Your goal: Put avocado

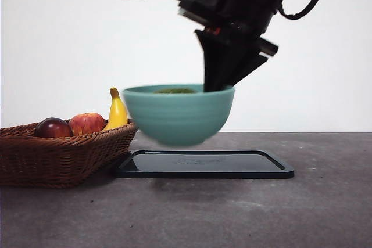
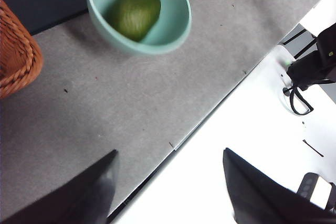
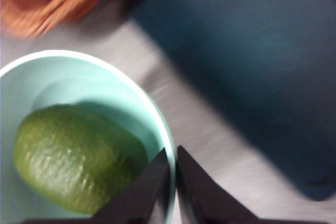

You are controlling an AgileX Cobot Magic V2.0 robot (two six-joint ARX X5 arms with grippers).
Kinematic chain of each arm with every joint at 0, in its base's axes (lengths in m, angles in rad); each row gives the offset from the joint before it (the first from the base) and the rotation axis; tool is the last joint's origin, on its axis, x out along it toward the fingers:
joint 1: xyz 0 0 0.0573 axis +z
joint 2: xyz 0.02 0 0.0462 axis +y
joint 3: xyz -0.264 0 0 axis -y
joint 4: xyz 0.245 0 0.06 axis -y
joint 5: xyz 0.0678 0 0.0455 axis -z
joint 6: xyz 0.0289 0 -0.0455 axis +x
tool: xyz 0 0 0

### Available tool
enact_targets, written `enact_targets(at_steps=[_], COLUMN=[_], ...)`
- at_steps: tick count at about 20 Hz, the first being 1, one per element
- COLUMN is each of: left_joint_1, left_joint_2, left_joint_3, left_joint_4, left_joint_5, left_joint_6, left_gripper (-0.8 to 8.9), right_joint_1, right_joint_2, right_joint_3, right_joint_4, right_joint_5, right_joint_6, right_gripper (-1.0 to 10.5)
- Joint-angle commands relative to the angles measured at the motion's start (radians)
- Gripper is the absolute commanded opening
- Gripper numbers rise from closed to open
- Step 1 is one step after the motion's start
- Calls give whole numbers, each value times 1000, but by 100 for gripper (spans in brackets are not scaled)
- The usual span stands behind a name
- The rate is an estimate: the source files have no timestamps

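We see the avocado (image 3: 73, 163), olive-green with dull, finely bumpy skin, lying inside a smooth, rounded teal bowl (image 1: 177, 114). The right claw (image 3: 172, 182) has its two black jaws pinched together on the bowl's thin rim, one jaw inside and one outside, and the bowl hangs in the air in front of a flat, glossy black tray (image 1: 203, 164) with rounded corners. From the front only the top of the fruit peeks over the rim. The tray lies on a grey, matte, faintly speckled tabletop (image 1: 302, 207). Beside the tray stands a brown woven wicker basket (image 1: 58, 155) holding a dark red-purple round fruit (image 1: 53, 128), a red apple (image 1: 86, 123) and an upright yellow banana (image 1: 117, 111). The left claw (image 2: 168, 182) hovers near the tabletop's edge with its jaws spread wide, gripping nothing.
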Motion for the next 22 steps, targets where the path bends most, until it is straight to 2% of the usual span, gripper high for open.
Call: enact_targets(at_steps=[1,6,10,19,20,22], left_joint_1=[-4,-4,-4,-4,-4,-4], left_joint_2=[5,5,5,5,5,5], left_joint_3=[5,5,5,5,5,5], left_joint_4=[5,6,7,8,8,8], left_joint_5=[6,6,6,5,5,6], left_joint_6=[13,13,13,16,16,16], left_gripper=[310,310,310,310,310,311], right_joint_1=[-46,-154,-193,-201,-201,-201], right_joint_2=[53,232,399,492,492,492], right_joint_3=[81,262,403,428,428,429], right_joint_4=[3,-16,-19,-2,-10,-19], right_joint_5=[0,-3,-4,-4,-4,-2], right_joint_6=[13,-3,-4,-4,-3,2], right_gripper=[12,12,12,13,26,159])
